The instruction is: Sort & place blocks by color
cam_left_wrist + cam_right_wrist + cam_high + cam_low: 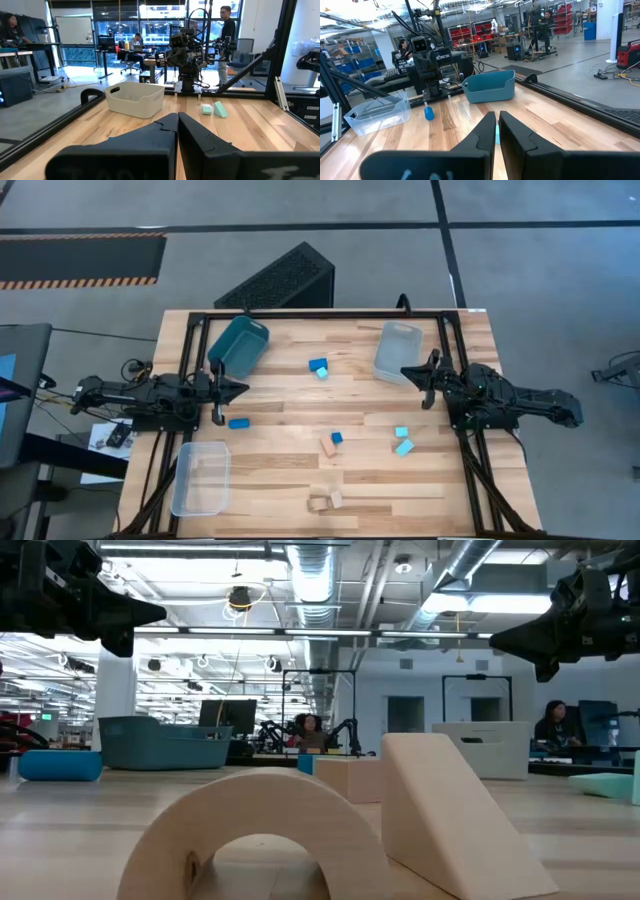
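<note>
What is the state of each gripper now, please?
Left gripper: shut, holding nothing, at the table's left edge.
Right gripper: fingers almost together, nothing held, at the right edge.

The table was seen from straight above in the high view, with both arms and all three bins taken in at once. The low view was set at table-top height, level across the boards, so near a tan arch block and a tan wedge block that much of the picture was filled by them; the room behind was seen beyond. Each wrist view was directed along the table past its own dark fingers towards the opposite arm. The white bin was shared by the left wrist and high views, the teal bin by the right wrist, low and high views
</note>
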Motion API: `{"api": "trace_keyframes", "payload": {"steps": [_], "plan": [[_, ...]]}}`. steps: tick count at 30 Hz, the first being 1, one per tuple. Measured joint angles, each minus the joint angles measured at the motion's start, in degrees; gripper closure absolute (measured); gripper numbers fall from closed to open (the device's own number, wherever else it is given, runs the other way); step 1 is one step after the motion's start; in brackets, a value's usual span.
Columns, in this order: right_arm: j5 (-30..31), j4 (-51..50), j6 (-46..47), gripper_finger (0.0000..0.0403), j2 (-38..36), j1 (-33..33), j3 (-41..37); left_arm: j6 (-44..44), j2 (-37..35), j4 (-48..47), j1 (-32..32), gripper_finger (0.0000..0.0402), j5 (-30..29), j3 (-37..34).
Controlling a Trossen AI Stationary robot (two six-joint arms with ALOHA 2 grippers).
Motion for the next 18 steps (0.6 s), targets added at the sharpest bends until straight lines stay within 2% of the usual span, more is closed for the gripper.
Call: {"api": "trace_keyframes", "payload": {"steps": [8, 13, 18], "plan": [[0.0, 0.01, 0.0, 0.0353, 0.01, 0.01, -0.01, 0.0, 0.0, 1.01, 0.0, 0.0401, -2.43, 0.02], [0.05, 0.44, 0.0, 0.0353, 0.0, -0.01, 0.0, 1.84, 0.0, 3.24, 0.0, 0.0401, -1.95, 0.02], [0.46, 8.72, 0.0, 0.0353, -0.01, -0.01, -0.01, 5.64, 0.51, 6.92, 0.02, 0.0401, -4.45, 0.0]]}}
